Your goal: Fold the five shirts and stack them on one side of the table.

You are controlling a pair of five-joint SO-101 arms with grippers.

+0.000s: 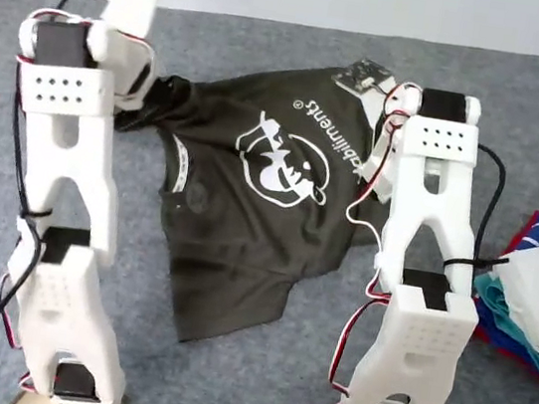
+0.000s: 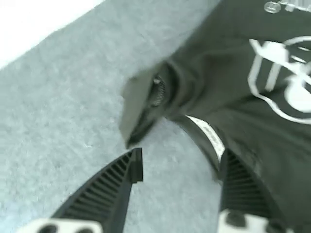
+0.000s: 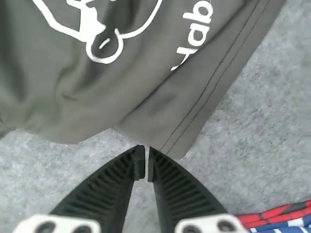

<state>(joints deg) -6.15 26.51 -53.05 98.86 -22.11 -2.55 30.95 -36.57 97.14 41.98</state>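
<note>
**A:** Which step are you on?

**B:** By my reading, you're spreading one shirt out before any fold. The dark olive T-shirt (image 1: 247, 219) lies rumpled on the grey surface (image 1: 524, 107), between the two arms and toward the far edge. Its white print faces up and its collar (image 2: 204, 131) is turned toward the left arm.

**A:** And the pincers?

**B:** Your left pincer (image 2: 181, 160) is spread wide over bare surface, just beside the collar and a folded-over sleeve (image 2: 141, 107), holding nothing. Your right pincer (image 3: 146, 155) is closed and empty, with its tips just off the stitched hem corner (image 3: 194, 121).

**A:** What next?

**B:** I'd judge you need to part the right one and take that corner. Then pinch the cloth on the left and draw the shirt flat. A heap of colourful shirts (image 1: 537, 300) sits at the right edge.
</note>
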